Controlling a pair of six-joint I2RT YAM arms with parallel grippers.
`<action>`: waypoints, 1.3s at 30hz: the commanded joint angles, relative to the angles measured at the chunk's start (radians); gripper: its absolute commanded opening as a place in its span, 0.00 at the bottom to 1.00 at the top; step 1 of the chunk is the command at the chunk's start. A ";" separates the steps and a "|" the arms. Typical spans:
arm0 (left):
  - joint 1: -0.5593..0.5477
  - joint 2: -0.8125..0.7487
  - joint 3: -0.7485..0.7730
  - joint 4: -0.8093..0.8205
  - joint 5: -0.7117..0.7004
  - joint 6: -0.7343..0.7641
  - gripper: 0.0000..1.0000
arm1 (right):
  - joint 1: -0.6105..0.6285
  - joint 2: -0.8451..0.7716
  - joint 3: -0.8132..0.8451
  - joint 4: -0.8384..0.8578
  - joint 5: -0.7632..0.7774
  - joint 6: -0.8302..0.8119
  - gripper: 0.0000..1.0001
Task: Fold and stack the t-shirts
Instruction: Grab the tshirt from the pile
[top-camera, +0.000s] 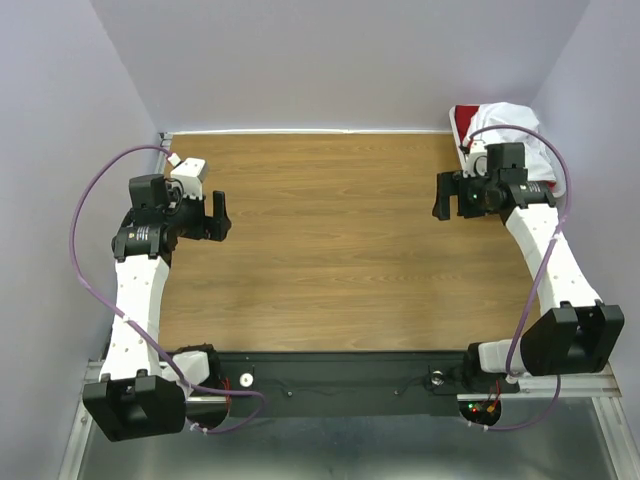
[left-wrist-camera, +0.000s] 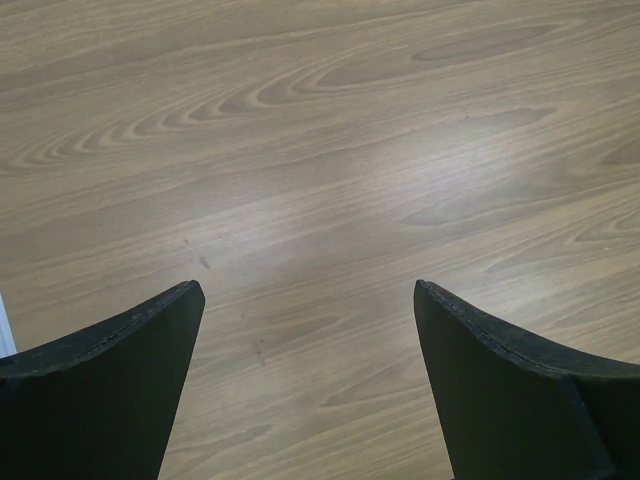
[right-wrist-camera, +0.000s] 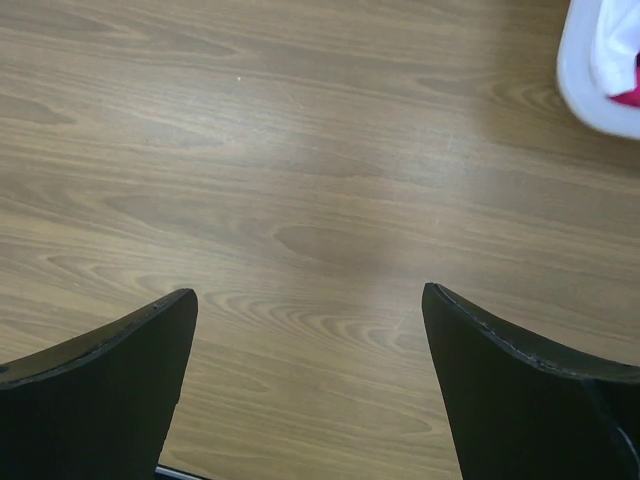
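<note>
Well, left hand (top-camera: 222, 215) and right hand (top-camera: 441, 196) hover wide open above the desk (top-camera: 330, 260); t-shirts (top-camera: 512, 124) lie heaped far right, seemingly in a basket (right-wrist-camera: 571, 78).

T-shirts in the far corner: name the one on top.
The white t-shirt; it lies uppermost, while the red t-shirt peeks out at its left and near right edges.

The left arm (top-camera: 138, 290) and right arm (top-camera: 545, 240) have white shells on the long links and black housings at the joints. Each carries a big black block (top-camera: 135, 405), at 7 and 4 o'clock in the overhead view. A purple cable (top-camera: 100, 185) loops along each arm. The left end effector (top-camera: 218, 216) and right end effector (top-camera: 446, 196) are matte black, with broad curved fingers (left-wrist-camera: 100, 390) narrowing to blunt tips. Small red and green lights (top-camera: 482, 408) glow at the right base.
</note>
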 joint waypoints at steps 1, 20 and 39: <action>-0.006 0.001 0.032 0.045 -0.048 0.001 0.99 | -0.021 0.024 0.107 0.003 -0.026 -0.032 1.00; -0.004 0.292 0.153 0.079 -0.403 -0.169 0.99 | -0.280 0.671 0.796 -0.008 0.079 -0.108 1.00; -0.003 0.346 0.204 0.096 -0.258 -0.097 0.98 | -0.285 0.879 0.925 0.018 0.132 -0.054 0.47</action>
